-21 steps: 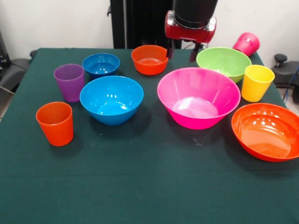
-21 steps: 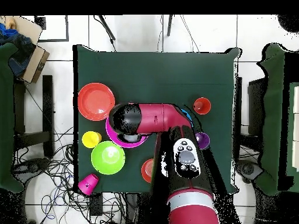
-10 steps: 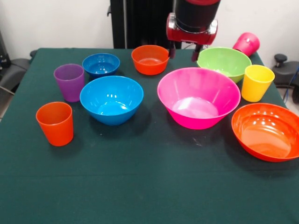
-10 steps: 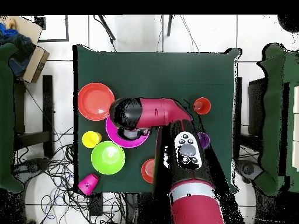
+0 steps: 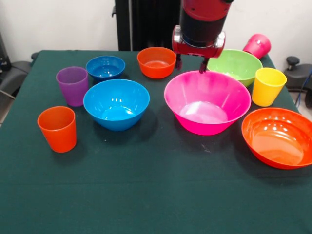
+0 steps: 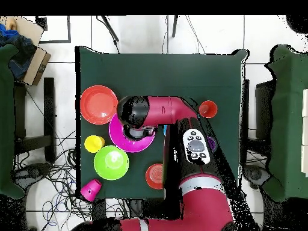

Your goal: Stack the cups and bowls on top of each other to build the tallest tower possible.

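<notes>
Front view: open, empty end effector (image 5: 190,65) is hung over the far rim of the very large glossy pink plastic bowl (image 5: 207,101). Nothing stacked yet; descent onto that rim is judged next.

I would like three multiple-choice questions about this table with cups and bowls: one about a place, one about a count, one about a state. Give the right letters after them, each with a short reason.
1. Which rim is the gripper over?
A. the pink bowl, far rim
B. the medium blue bowl
C. the large orange bowl

2. How many bowls stand on the table?
A. four
B. five
C. six

3. How does the magenta cup rest?
A. upright
B. tipped on its side at the table's far corner
C. inside the lime green bowl

Answers:
1 A: the front view shows the open fingers just above that far rim.
2 C: pink, two orange, two blue, one green.
3 B: its base points up and sideways.
</notes>
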Available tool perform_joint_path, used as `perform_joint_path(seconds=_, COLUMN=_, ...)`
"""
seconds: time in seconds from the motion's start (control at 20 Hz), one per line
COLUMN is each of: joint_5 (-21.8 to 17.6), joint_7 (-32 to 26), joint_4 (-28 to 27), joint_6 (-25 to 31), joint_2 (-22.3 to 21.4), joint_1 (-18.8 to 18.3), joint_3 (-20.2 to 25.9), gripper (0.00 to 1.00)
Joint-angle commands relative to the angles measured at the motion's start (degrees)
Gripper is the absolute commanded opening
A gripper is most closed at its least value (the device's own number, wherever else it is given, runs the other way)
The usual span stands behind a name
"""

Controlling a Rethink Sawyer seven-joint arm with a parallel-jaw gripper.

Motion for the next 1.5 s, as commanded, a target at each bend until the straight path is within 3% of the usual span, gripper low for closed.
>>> perform_joint_path(seconds=0.05, joint_5=-2.5, joint_7=-8.2, joint_4=-4.3, joint_6=4.3, joint_2=3.1, joint_1=-1.2, joint_3=5.6, gripper=1.00)
perform_joint_path(seconds=0.75, joint_5=-1.9, joint_7=-8.6, joint_4=-4.1, joint_6=3.9, joint_2=3.8, joint_1=-2.0, joint_3=6.1, gripper=1.00)
perform_joint_path(seconds=1.5, joint_5=-2.8, joint_7=-9.9, joint_4=-1.6, joint_6=0.3, joint_2=4.8, joint_1=-5.6, joint_3=8.9, gripper=1.00)
